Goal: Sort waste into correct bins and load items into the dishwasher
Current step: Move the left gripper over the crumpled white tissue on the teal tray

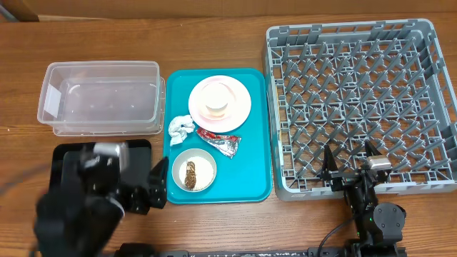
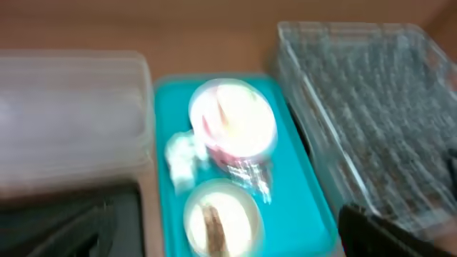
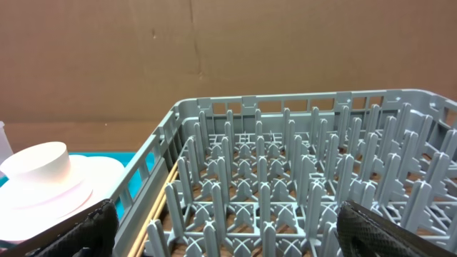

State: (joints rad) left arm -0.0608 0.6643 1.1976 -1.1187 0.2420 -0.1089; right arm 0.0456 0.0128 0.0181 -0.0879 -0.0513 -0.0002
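The grey dish rack (image 1: 360,107) fills the right of the desk (image 1: 214,36). The teal tray (image 1: 253,164) in the middle carries the pink plate (image 1: 241,107), white bowl (image 1: 206,165), wrapper (image 1: 223,140) and tissue (image 1: 180,127). The clear tub (image 1: 100,96) sits far left. The left tool (image 1: 150,187) and right tool (image 1: 351,160) have their jaws apart.

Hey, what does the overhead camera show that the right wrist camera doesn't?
Only overhead: the clear rectangular plastic tub, the shallow black tray, the crumpled white tissue, the red-and-silver foil wrapper, and the white round bowl holding brown scraps. Both: the brown cardboard backdrop, the grey pegged plastic dish rack, the teal serving tray, and the pale pink round plate.
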